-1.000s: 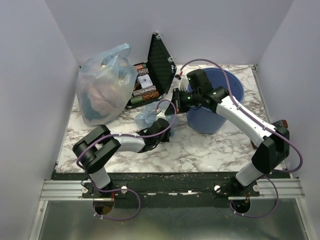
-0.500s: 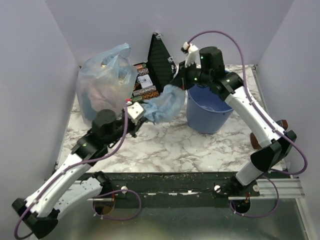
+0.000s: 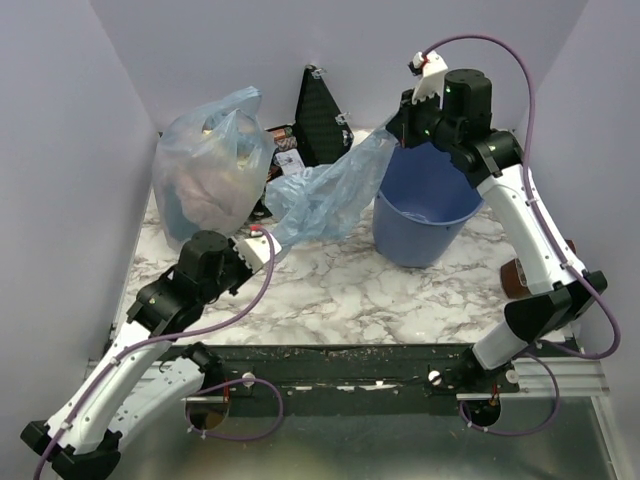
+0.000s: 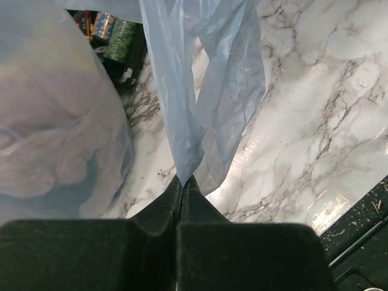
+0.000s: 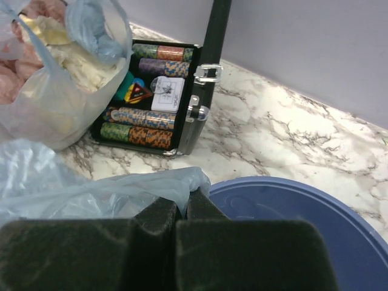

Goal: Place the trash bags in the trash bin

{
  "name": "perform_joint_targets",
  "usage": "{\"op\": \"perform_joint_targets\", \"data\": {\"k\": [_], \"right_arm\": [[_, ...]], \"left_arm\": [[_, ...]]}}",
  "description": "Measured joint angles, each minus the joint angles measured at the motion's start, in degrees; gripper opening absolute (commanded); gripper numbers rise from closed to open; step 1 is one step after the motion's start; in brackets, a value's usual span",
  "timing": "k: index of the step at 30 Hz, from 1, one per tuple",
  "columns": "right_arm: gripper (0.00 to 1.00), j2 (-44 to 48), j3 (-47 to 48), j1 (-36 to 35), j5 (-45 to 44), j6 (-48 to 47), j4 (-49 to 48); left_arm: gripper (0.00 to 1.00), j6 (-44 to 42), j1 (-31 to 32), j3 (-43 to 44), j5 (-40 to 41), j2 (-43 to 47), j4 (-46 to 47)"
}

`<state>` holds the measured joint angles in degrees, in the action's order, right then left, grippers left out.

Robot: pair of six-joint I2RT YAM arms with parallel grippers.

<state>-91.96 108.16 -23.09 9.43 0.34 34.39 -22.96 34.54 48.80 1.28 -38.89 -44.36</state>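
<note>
The light-blue trash bag (image 3: 325,195) hangs stretched in the air between the two claws, sloping from low on the left to high on the right above the marble table (image 3: 400,290). The left claw (image 4: 182,180) is shut tight on the bag's lower end. In its wrist view the film comes straight out of the closed tip and fans away from it in two folds with a gap between them. The right claw (image 5: 182,203) is also fully closed, pinching the bag's upper corner, and the film bunches just to the left of it. That claw is raised above the far left part of the rim of the blue bin (image 3: 430,225), so the pinched corner sits at the bin's edge while most of the bag hangs outside, to the bin's left. Behind the stretched film stand a bulging clear bag (image 3: 210,175) stuffed with things and an open black case (image 5: 151,97) of chips.
</note>
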Motion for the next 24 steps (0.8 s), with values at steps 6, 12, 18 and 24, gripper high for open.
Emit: {"op": "perform_joint_targets", "data": {"k": [6,12,18,24], "right_arm": [[0.01,3.23,-3.37,0.0,6.12,-1.11,-0.17],[0.01,-0.11,6.38,-0.07,10.8,-1.49,1.7],[0.01,-6.29,29.62,-1.2,9.18,-7.74,-18.32],[0.01,31.01,-17.53,-6.86,12.96,-12.96,-27.52]], "left_arm": [[0.0,0.2,-1.18,3.48,-1.81,2.08,0.63],[0.0,0.35,-1.22,21.05,-3.45,-9.33,8.46],[0.0,-4.48,-0.76,62.73,1.68,-36.98,29.83],[0.0,-4.83,4.04,41.03,-5.16,-19.45,26.18]]}}
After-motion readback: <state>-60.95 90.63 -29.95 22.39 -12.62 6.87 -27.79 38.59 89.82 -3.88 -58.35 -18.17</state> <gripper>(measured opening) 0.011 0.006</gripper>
